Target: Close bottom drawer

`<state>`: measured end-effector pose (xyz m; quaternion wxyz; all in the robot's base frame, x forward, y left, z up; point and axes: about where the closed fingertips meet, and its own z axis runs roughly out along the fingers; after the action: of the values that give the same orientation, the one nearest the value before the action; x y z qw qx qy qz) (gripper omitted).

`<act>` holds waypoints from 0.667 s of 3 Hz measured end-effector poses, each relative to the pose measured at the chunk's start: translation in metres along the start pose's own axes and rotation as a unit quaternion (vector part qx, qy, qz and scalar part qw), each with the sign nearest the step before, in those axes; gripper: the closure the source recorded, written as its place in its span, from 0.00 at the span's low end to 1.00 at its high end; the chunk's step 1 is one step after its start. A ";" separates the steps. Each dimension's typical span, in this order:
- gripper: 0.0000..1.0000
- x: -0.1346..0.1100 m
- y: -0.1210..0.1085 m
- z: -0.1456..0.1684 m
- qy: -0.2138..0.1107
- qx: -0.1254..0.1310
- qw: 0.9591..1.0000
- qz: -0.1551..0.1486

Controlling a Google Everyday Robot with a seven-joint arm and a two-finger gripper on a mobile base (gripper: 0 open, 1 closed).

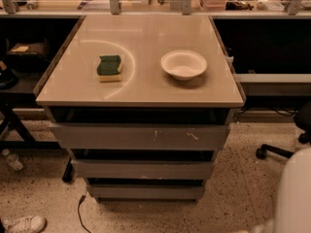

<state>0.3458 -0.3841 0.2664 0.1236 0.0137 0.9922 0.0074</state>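
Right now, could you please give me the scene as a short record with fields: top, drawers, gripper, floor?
cabinet top: green sponge on the left, white bowl on the right, apart
drawers: three stacked grey fronts
bottom drawer: lowest, narrowest, plain front, dark gap above it
gripper: not in view; only the white arm shows at the lower right edge
floor: white shoe at lower left, black cable by the cabinet
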 end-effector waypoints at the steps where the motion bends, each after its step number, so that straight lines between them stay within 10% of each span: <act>1: 0.00 0.116 -0.083 -0.060 0.031 0.090 0.985 0.145; 2: 0.00 0.243 -0.140 -0.148 0.039 0.198 0.929 0.311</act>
<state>0.0705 -0.5183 0.3480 0.0709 0.3458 0.9234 -0.1506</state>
